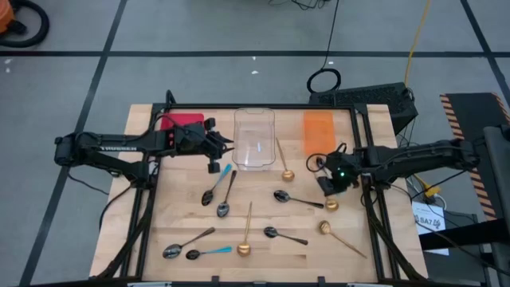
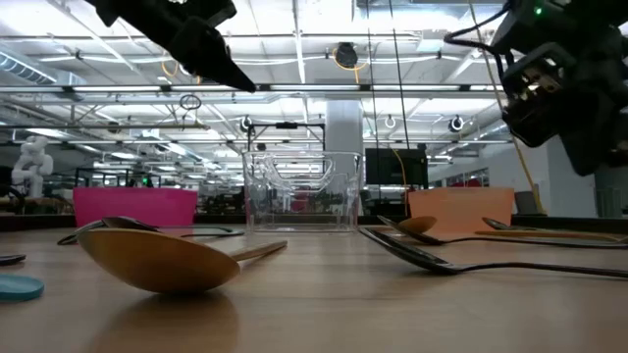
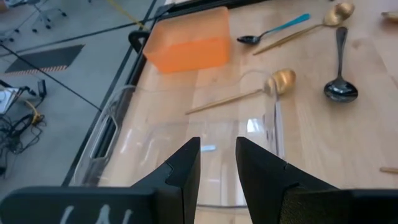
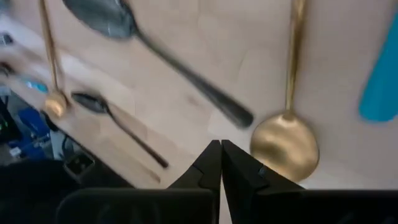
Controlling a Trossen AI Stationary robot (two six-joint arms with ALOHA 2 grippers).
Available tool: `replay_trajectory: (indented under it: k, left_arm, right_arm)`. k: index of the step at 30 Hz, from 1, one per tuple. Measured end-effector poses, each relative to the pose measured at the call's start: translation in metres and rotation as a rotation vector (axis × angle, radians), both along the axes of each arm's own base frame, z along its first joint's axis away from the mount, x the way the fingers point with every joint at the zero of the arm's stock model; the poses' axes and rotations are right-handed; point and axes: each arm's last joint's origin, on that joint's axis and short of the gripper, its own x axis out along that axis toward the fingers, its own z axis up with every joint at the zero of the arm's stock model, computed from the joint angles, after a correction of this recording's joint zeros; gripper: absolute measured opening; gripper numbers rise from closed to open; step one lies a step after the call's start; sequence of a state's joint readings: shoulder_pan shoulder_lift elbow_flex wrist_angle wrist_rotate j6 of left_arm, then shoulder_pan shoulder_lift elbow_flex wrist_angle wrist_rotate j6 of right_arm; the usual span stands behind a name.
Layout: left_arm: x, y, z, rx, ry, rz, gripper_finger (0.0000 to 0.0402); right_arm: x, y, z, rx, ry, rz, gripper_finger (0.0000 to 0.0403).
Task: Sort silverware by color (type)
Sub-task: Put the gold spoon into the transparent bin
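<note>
The silverware lies scattered on the wooden table (image 1: pixel 183 215). There are gold spoons (image 1: pixel 245 235) (image 1: pixel 283 163) (image 1: pixel 341 236), dark metal spoons (image 1: pixel 227 195) (image 1: pixel 293 199) and blue-handled spoons (image 1: pixel 215 186) (image 1: pixel 209 252). My left gripper (image 3: pixel 217 163) hovers part open just left of the clear bin (image 1: pixel 253 137), with nothing between its fingers. My right gripper (image 4: pixel 221 163) hangs shut and empty above the table's right part, slanting down. A gold spoon's bowl (image 4: pixel 285 144) and a dark spoon's handle end (image 4: pixel 236 115) lie below it. In the low view both grippers (image 2: pixel 211 49) (image 2: pixel 559 93) are well clear of the tabletop.
A pink bin (image 1: pixel 182 121), the clear bin and an orange bin (image 1: pixel 319 131) stand in a row along the far edge. A black frame (image 1: pixel 374 215) borders the table. Bare wood shows between the spoons in the middle (image 1: pixel 263 211).
</note>
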State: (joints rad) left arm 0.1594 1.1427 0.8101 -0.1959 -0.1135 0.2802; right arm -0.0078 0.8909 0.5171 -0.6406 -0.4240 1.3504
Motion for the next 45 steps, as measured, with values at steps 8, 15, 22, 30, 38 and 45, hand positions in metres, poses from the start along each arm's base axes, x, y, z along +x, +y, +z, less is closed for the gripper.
replay_trajectory:
  k: [8,15,22,30,38,45]
  left_arm:
    - [-0.002,0.001,-0.003,-0.017,0.039,0.010,0.0111]
    - [-0.005,-0.001,-0.008,-0.047,0.087,0.019,0.0111]
    - [-0.005,-0.012,-0.011,-0.098,0.109,0.009,0.0111]
    - [-0.005,-0.027,-0.012,-0.123,0.124,-0.034,0.0111]
    - [-0.005,-0.032,-0.012,-0.118,0.127,-0.057,0.0111]
    - [-0.005,-0.032,-0.012,-0.110,0.128,-0.063,0.0111]
  right_arm:
    - [0.014,0.020,0.021,-0.019,-0.059,0.072,0.0001]
    - [0.032,0.044,0.053,-0.178,-0.081,0.192,0.0001]
    - [0.028,0.074,0.040,-0.232,0.064,0.392,0.0001]
    - [0.013,0.114,0.026,-0.301,0.116,0.511,0.0001]
    - [0.004,0.151,0.017,-0.358,0.097,0.451,0.0001]
    - [0.017,0.183,0.026,-0.403,0.113,0.438,0.0001]
